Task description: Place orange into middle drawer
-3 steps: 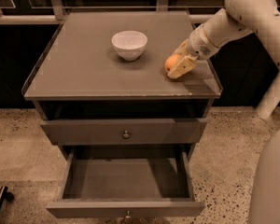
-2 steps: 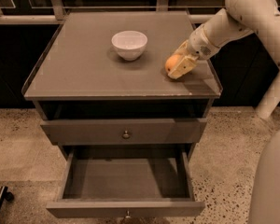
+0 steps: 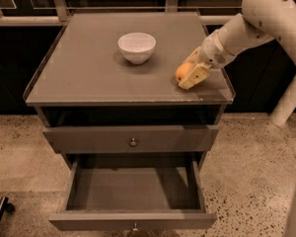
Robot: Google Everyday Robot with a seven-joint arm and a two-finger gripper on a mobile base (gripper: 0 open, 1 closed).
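Note:
The orange [image 3: 183,71] rests at the right front of the grey cabinet's top [image 3: 89,78]. My gripper [image 3: 187,73] reaches in from the right and is shut on the orange, with one pale finger [image 3: 194,77] in front of it and the other behind it. The orange still seems to touch the top. The middle drawer [image 3: 133,220] is pulled out wide at the bottom of the view, and its inside holds nothing. The like drawer above it [image 3: 103,138] is shut.
A white bowl [image 3: 136,47] stands on the cabinet top, left of the orange. A low clear rim runs round the top's edges. My white arm [image 3: 266,19] fills the upper right. Speckled floor lies on both sides of the cabinet.

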